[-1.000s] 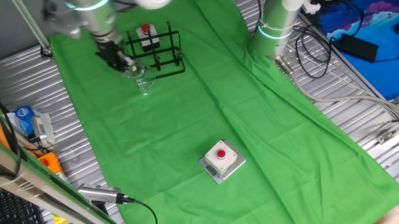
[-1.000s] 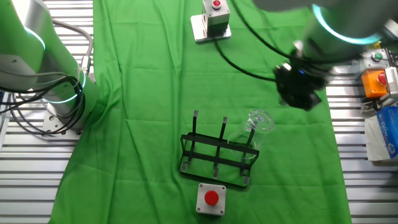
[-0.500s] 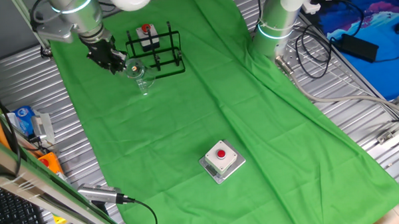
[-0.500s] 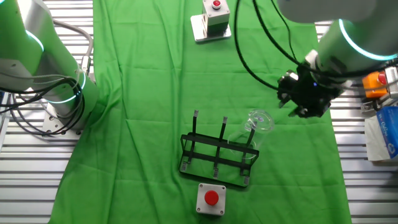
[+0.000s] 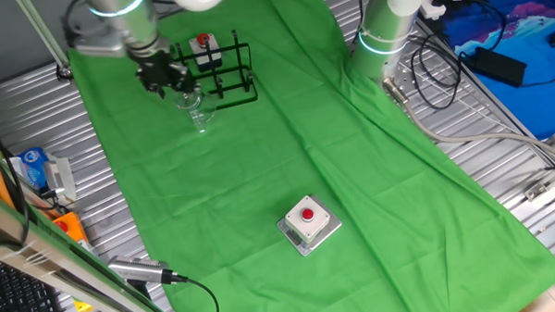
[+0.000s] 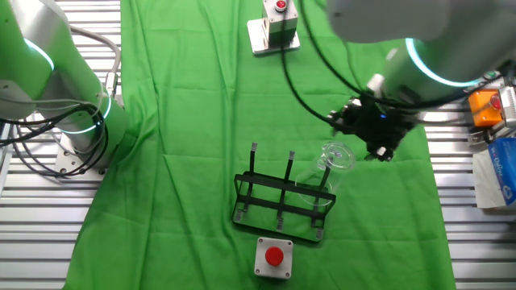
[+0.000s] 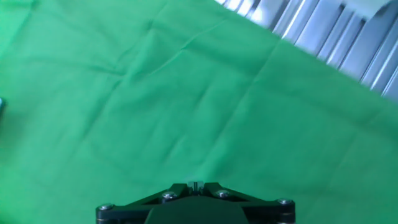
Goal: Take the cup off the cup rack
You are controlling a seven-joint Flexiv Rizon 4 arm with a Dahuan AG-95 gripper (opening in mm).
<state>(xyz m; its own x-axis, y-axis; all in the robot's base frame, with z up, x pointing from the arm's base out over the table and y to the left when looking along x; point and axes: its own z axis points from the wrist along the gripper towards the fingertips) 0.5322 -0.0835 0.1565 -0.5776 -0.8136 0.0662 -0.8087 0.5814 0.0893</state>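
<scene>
One small clear glass mug with a side handle [image 6: 326, 171] hangs tilted on an end peg of the black wire cup rack [image 6: 282, 197], which stands on the green-clothed table [image 6: 201, 121]. The black pincer [image 6: 372, 133] hovers just beside the mug's rim; whether its fingers are apart or together cannot be told. A grey box with a red button [image 6: 273, 258] sits near the rack's base.

Both fixed views: bright, even overhead light, shadows soft and faint on the green cloth [image 5: 286, 146]. Focus sharp across the near field. Specular glints on the cup [image 6: 326, 171] and on the corrugated metal table [image 5: 501, 199] at right. Arm [image 6: 403, 48] smeared by motion blur. Hand view: soft overall, cloth folds blurred, far-right metal ribs washed out by glare.
</scene>
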